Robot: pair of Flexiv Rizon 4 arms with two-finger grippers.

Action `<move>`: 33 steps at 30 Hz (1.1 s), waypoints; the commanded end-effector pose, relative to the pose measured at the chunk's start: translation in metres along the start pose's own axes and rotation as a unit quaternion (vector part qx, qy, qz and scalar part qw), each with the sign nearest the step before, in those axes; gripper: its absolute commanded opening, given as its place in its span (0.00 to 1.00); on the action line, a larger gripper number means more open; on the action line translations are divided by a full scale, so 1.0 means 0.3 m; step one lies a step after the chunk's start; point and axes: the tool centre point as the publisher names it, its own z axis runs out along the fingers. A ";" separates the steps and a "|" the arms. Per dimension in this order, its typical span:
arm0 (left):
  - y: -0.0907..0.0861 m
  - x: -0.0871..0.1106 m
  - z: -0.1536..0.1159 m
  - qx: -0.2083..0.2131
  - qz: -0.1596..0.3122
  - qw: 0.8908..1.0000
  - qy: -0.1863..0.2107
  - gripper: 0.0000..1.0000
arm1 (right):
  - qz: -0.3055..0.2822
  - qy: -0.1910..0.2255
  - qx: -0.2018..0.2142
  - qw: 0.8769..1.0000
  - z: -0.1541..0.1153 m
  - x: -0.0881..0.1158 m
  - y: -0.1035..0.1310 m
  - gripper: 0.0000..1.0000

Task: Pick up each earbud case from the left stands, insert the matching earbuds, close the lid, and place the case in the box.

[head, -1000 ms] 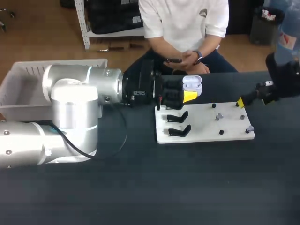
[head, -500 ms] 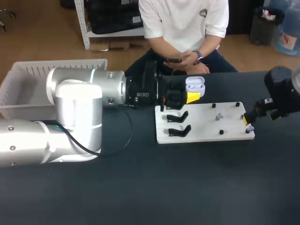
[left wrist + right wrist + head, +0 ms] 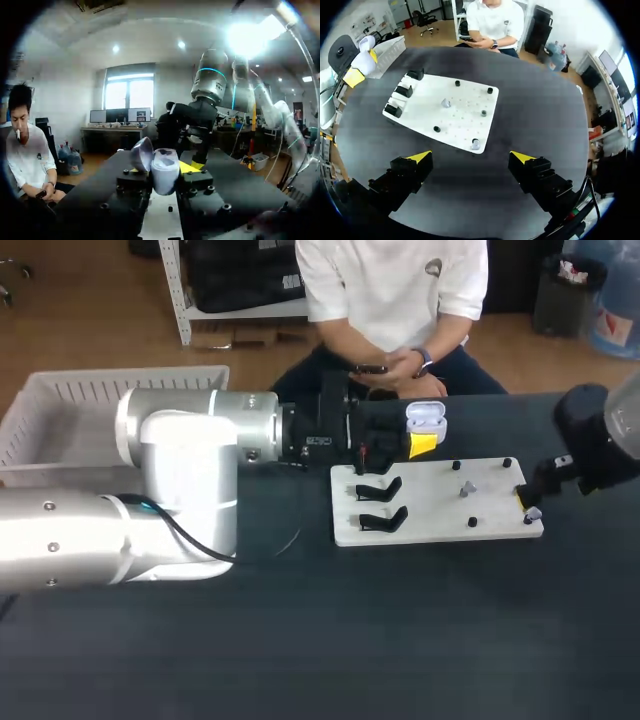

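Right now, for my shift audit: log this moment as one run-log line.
left claw: shut on open earbud case, clear of stands | right claw: open, over earbud at board corner

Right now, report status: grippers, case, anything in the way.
Left gripper shut on open earbud case, lifted clear of stands. Right gripper open over earbud at board corner. No obstruction seen.
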 end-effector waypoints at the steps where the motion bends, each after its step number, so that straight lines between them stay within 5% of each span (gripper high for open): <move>1: -0.008 0.006 0.006 -0.001 -0.001 1.000 -0.001 0.00 | -0.007 0.012 0.077 0.997 0.037 -0.001 0.026 1.00; 8: -0.008 0.006 0.006 -0.001 -0.001 1.000 -0.001 0.00 | -0.032 0.032 0.111 0.993 0.102 0.011 0.025 1.00; 29: -0.008 0.006 0.006 -0.001 -0.001 1.000 -0.001 0.00 | -0.048 0.094 0.096 0.990 0.174 0.010 -0.004 0.97; 33: -0.008 0.006 0.006 -0.001 -0.001 1.000 -0.001 0.00 | -0.045 0.104 0.088 0.990 0.181 0.018 -0.013 0.49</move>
